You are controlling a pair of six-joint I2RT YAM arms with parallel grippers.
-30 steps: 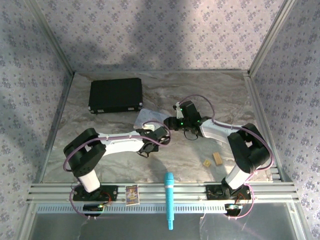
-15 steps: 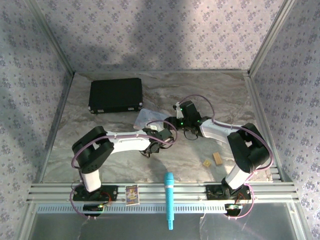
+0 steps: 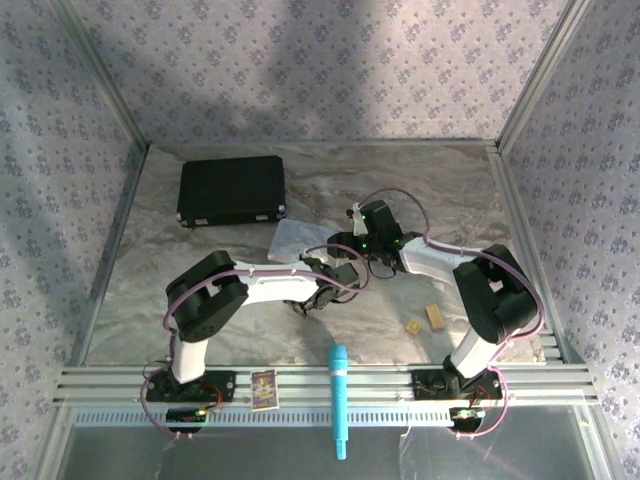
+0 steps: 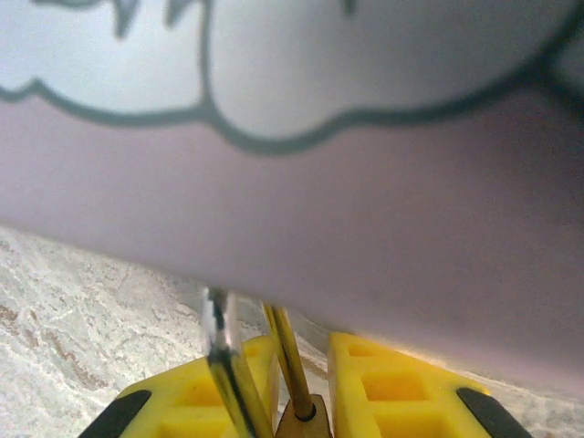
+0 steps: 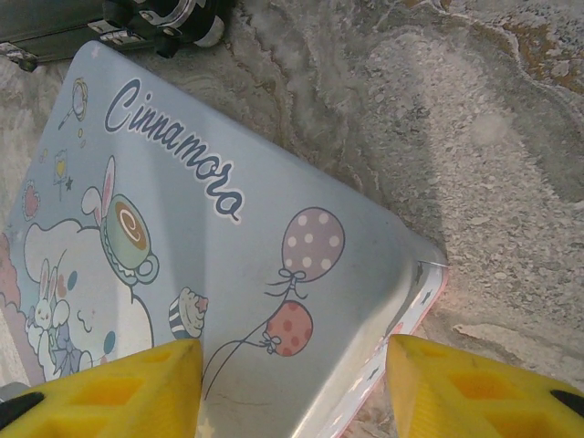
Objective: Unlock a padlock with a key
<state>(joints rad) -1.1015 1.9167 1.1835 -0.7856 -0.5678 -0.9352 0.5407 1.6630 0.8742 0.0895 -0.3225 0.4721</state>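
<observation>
Brass-gold padlock (image 4: pixel 302 420) is sitting pinched between the left claw's (image 4: pixel 304 383) narrow yellow fingers, shackle pointing at the pastel tin (image 5: pixel 182 228) just beside it. Right claw (image 5: pixel 292 388) is hovering wide over the tin's shut lid, which is hiding the contents.

The padlock (image 4: pixel 304 422) shows glossy metal, the tin lid (image 5: pixel 228 274) a smooth printed finish, the table (image 5: pixel 511 137) rough veined stone.

One padlock (image 4: pixel 301 422), one tin (image 5: pixel 228 228), two tan blocks (image 3: pixel 435 316).
</observation>
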